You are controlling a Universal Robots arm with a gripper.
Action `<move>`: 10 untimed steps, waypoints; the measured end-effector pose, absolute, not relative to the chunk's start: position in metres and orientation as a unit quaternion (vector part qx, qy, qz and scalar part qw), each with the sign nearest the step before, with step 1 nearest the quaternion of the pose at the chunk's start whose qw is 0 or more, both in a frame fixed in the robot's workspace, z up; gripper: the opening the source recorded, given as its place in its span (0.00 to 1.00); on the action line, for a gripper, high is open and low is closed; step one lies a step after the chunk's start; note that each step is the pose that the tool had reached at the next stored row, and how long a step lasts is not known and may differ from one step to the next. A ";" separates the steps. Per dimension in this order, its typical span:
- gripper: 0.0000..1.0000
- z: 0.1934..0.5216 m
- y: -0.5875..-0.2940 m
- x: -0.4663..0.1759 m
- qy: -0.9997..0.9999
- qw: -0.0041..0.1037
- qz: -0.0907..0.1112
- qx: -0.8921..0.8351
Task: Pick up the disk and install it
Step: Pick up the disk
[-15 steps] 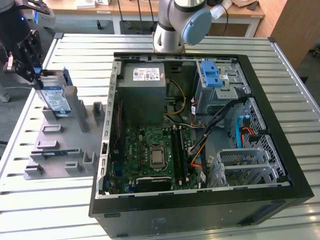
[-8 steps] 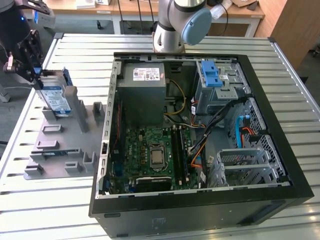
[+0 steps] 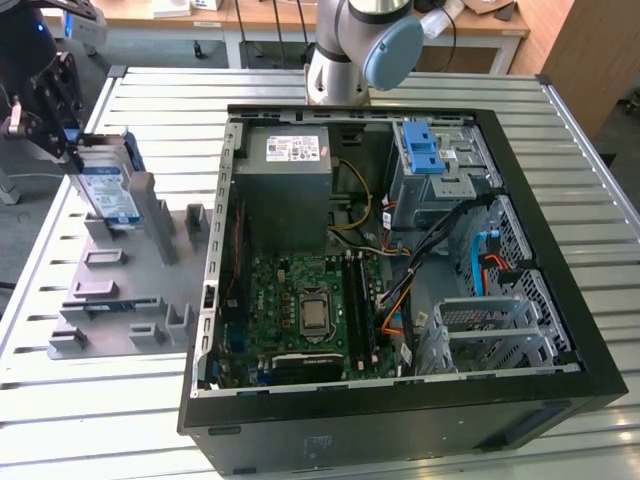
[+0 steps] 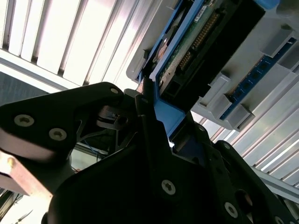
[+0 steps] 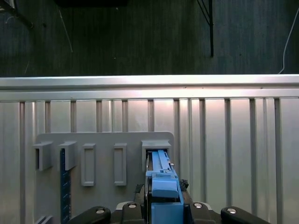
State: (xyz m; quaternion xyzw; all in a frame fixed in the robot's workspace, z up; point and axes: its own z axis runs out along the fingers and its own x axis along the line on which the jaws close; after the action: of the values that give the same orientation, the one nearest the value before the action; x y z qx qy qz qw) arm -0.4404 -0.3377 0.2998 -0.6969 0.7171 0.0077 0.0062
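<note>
Gripper [image 4: 154,109]: closed on the blue frame [image 5: 161,189] of the disk [image 3: 108,185], it seems; the hold is partly hidden.
Disk: stands on its edge in a slot of the grey holder [image 3: 120,275], at the exterior view's left.
Grey holder: lies flat on the metal table [image 3: 150,90], just beside the open computer case [image 3: 400,425].
Computer case: lid off, apart from the disk.

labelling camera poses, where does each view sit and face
Exterior view: off the arm, looking down on the open computer case; arm base and claw show.
First wrist view: behind the claw, facing along the disk to the grey holder.
Second wrist view: beside the claw, facing the disk's circuit side.
All share the disk.
</note>
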 end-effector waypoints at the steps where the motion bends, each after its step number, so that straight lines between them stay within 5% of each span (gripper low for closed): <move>1: 0.36 0.301 -0.338 -0.440 0.717 0.006 0.008 -0.697; 10: 0.36 0.306 -0.338 -0.440 0.717 0.006 0.008 -0.697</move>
State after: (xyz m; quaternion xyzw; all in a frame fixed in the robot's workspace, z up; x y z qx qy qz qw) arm -0.4404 -0.3377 0.3055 -0.6969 0.7171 0.0077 0.0062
